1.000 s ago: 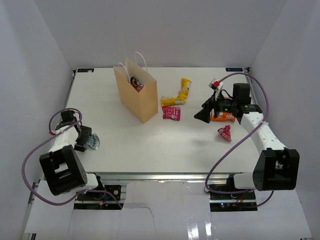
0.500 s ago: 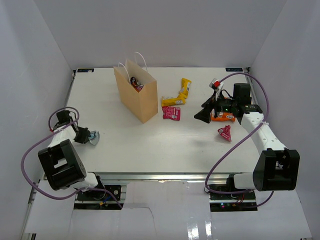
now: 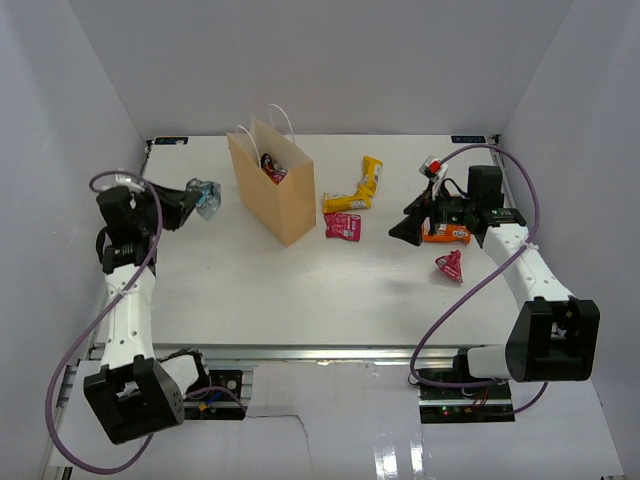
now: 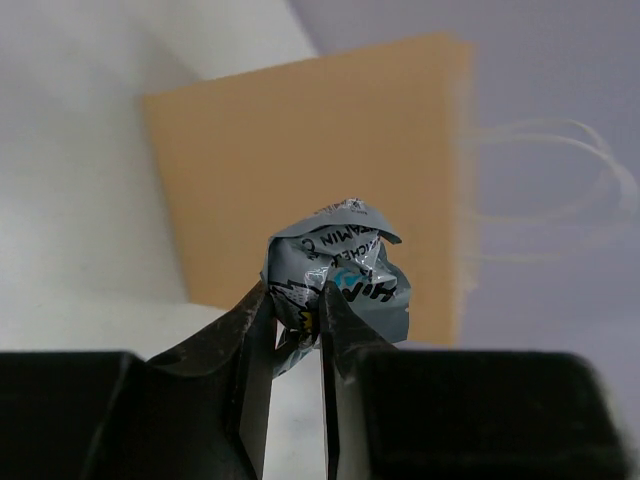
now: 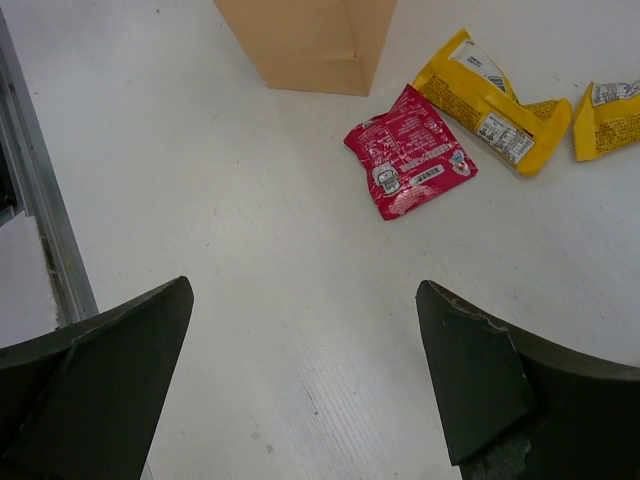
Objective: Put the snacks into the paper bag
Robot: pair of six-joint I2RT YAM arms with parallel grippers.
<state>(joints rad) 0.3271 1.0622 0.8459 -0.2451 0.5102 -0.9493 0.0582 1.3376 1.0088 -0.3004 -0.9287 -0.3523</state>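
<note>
Noting the task as partly done: we are seeing at least one red-and-dark packet (image 3: 272, 168) showing in the open mouth of the paper bag (image 3: 282, 208), which is standing upright at the back left of the tabletop (image 3: 300, 290). What is lying deeper inside, we cannot tell.

The left pincer (image 3: 198, 197) is clamping a crumpled grey-blue packet (image 4: 340, 280) and holding it in the air left of the bag, near its top but not yet over the mouth. The right pincer (image 3: 404, 230) is gaping wide, gripping nothing, hovering well above bare tabletop.

Five snacks are waiting outside the bag:
- upper yellow packet (image 3: 371, 172)
- lower yellow packet (image 3: 345, 201)
- red-pink packet (image 3: 343, 226), near the bag's base
- orange packet (image 3: 446, 234), by the right arm
- small pink packet (image 3: 449, 266)
</note>
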